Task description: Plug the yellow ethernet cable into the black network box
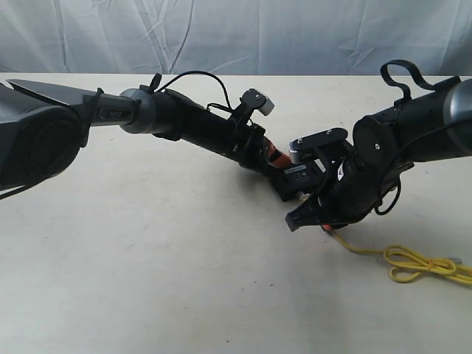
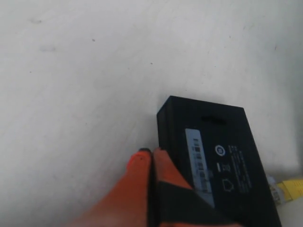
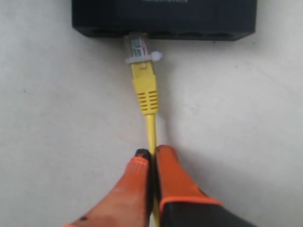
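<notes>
The black network box lies flat on the table, its pale label facing up. My left gripper is shut, and its orange fingers rest against the box's near corner. My right gripper is shut on the yellow ethernet cable, just behind the yellow boot. The cable's clear plug sits at a port in the box's side. In the exterior view both grippers meet at the box, and the cable trails right to a tied loop.
A pale tabletop spreads around the work area, with a wrinkled white backdrop behind it. The left arm reaches in over the back part of the table. The cable's far plug lies near the right edge.
</notes>
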Controlling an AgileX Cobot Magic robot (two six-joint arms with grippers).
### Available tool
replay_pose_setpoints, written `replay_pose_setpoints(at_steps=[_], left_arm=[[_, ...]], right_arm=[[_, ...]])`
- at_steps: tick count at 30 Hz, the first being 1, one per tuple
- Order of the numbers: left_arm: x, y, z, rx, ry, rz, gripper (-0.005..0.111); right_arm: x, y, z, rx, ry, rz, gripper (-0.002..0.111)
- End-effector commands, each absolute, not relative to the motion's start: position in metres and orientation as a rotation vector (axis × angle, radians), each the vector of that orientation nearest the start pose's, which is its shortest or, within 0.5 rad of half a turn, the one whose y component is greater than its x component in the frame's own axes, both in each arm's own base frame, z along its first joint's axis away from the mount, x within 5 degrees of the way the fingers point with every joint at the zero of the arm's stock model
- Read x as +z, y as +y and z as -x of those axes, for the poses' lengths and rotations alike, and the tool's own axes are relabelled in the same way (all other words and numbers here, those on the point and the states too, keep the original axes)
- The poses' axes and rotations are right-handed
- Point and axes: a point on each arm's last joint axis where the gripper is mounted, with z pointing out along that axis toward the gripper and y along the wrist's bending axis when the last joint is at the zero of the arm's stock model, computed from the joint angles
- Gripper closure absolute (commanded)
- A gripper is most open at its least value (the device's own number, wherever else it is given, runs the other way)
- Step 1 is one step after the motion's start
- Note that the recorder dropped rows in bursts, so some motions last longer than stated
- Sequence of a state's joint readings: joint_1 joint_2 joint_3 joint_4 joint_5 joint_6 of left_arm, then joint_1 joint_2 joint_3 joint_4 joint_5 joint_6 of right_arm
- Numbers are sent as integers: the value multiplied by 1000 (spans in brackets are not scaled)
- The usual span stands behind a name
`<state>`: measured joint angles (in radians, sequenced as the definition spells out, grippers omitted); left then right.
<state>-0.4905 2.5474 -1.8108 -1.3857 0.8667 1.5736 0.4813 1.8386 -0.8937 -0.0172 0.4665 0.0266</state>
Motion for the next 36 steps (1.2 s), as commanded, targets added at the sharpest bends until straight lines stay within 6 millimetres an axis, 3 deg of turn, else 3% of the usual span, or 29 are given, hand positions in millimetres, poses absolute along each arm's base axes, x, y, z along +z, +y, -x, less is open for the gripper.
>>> replay_pose_setpoints(at_steps=[1,20,36], left_arm=[[70,-303,-411,-1138,1969,-1263,107],[67,-292,-413,-1166,2060,-1252,107],[69,-286,-414,-1198,2054,-1263,107]], right_arm=[[125,145,-282,93,2786,618,109],[125,144,-282,88,2810,549,109],[127,148,-288,120,2728,547,106]])
